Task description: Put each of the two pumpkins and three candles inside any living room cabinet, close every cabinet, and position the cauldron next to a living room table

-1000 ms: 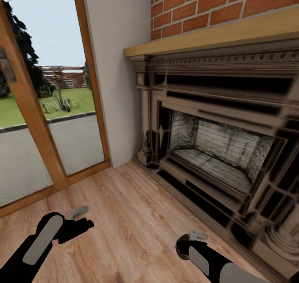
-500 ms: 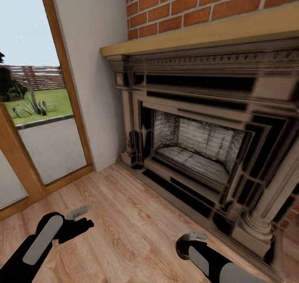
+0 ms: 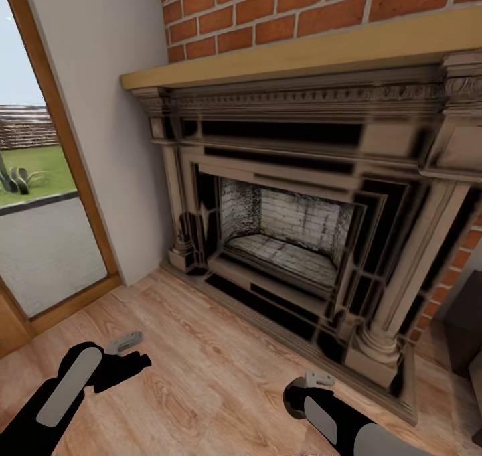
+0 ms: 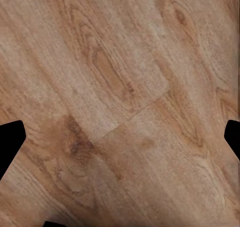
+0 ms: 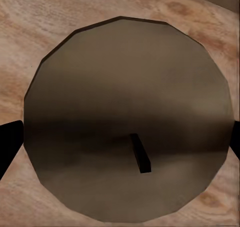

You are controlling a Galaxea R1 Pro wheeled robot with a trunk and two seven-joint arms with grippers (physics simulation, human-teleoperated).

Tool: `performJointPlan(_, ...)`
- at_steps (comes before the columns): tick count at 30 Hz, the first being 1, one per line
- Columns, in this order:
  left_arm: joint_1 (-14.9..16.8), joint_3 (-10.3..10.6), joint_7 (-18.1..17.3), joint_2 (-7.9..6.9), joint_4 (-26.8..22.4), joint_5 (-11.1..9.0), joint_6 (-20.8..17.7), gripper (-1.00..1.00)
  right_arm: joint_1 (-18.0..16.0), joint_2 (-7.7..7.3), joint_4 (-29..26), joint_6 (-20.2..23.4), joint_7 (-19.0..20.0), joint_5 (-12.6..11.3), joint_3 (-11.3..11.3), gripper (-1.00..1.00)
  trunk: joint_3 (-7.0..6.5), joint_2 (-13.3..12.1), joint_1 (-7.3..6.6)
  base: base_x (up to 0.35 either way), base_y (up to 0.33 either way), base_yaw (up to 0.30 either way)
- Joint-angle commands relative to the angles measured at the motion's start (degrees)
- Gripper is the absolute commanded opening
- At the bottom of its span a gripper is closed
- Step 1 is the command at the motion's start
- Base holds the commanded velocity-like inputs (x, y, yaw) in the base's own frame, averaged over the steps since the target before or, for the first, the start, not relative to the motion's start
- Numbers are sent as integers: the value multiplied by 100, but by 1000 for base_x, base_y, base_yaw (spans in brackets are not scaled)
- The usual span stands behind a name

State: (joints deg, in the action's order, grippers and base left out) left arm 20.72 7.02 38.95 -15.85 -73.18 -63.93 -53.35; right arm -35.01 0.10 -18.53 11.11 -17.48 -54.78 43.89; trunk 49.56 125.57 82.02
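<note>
Jaws apart on left gripper [image 3: 127,342] above wood floor [image 4: 120,87] | right gripper [image 3: 318,377] jaws flank candle [image 5: 130,117], grip unclear | fireplace [image 3: 288,228] ahead

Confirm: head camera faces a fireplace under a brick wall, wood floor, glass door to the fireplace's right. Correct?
Not quite. In the head view the glass door is to the left of the fireplace, not the right. The brick wall above it and the wood floor are as stated.
</note>
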Motion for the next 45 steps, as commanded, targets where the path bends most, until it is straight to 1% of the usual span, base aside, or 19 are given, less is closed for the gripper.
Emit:
performJointPlan(1,2,10,60,-6,-6,-58,0,100,-6,-1,-10,23,-36,-15,31,-100,6,3,-1,0,0,-280)
performJointPlan(45,2,11,60,-6,5,-58,0,100,-6,0,-10,23,-36,-15,31,-100,6,3,-1,0,0,-280)
